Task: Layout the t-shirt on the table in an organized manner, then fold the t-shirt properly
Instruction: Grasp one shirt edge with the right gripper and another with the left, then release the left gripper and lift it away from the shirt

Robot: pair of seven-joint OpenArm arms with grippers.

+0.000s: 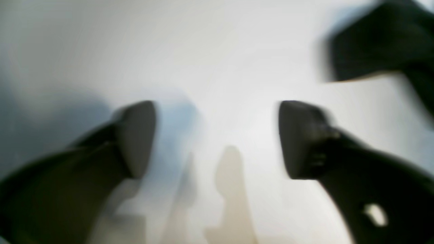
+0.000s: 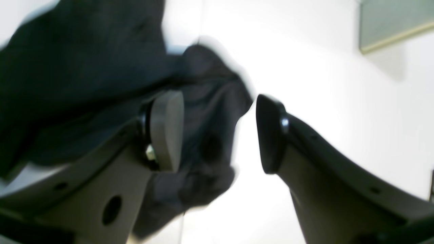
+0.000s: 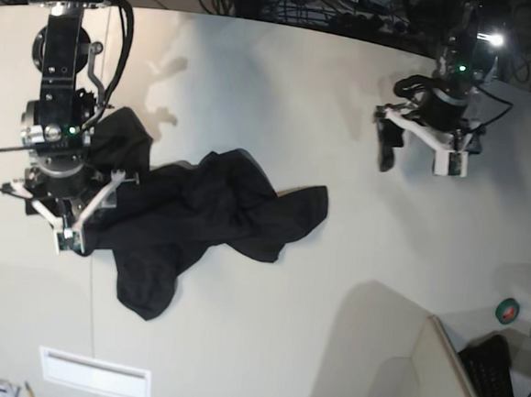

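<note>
Seen from the base camera, my right gripper [image 3: 88,210] hangs at the far left of the table [image 3: 236,343], directly over the left edge of the t-shirt [image 3: 200,216]. Its two fingers stand apart; in the right wrist view, dark cloth shows behind and between them, but the blurred picture does not tell me whether either finger [image 2: 166,130] touches the fabric, and nothing is pinched between them.

The t-shirt lies crumpled on the off-white tabletop, a black heap stretching from under my right gripper toward the middle of the table. One lobe points down toward the near edge, another reaches right and ends in a rounded fold. No print shows; only plain black fabric faces up.

To the right of the cloth, bare tabletop runs on, crossed by arm shadows.

At the far right, my left gripper [image 3: 416,160] hangs above the table, well apart from the t-shirt. Its fingers are spread wide with nothing between them; the left wrist view, heavily blurred, shows only pale table [image 1: 217,67] in the gap and a dark shape, too smeared to identify, in the upper right corner.
</note>
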